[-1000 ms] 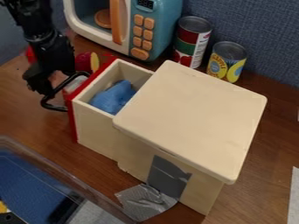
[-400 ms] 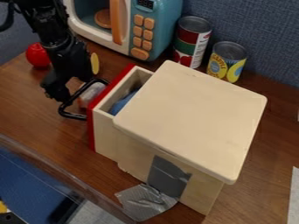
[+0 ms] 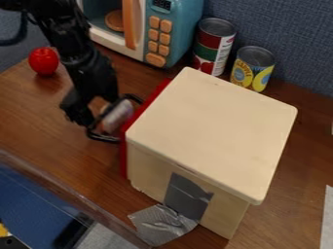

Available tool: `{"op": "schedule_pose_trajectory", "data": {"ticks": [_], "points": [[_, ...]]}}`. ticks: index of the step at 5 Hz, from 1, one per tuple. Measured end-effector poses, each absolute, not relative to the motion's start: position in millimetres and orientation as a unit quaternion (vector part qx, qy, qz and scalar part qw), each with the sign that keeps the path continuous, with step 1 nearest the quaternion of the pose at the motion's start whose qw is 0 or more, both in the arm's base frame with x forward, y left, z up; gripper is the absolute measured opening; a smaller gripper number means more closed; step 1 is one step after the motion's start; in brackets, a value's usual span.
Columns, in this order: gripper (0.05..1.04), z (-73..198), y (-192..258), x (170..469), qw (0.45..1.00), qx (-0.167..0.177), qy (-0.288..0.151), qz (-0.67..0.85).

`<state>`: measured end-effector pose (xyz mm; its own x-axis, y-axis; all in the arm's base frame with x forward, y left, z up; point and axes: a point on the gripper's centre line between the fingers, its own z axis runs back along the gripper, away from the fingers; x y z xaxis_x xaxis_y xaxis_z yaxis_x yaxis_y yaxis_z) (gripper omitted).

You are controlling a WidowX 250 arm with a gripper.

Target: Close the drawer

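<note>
Claw by closed, red-fronted drawer

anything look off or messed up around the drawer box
Yes, crumpled silver tape spreads from the foot of the wooden drawer box onto the table, wrinkled and uneven like a makeshift fix. Nothing looks spilled.

There are two cans, one toy microwave with seven orange buttons and one orange handle, and one round red object. The scene also holds one wooden cabinet, one drawer with one black handle, one gripper and one clear-walled bin. At the right edge there is one pale strip.
</note>
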<state>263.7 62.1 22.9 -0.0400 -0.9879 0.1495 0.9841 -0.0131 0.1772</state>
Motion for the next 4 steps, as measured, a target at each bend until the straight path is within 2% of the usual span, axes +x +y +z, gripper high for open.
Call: {"op": "schedule_pose_trajectory", "data": {"ticks": [2, 3, 4], "points": [[1.000, 25, 43, 254, 0.697, -0.002, -0.123, -0.706], [0.999, 23, 56, 249, 0.710, -0.004, -0.121, -0.694], [0.999, 14, 99, 232, 0.762, -0.016, -0.099, -0.640]]}}
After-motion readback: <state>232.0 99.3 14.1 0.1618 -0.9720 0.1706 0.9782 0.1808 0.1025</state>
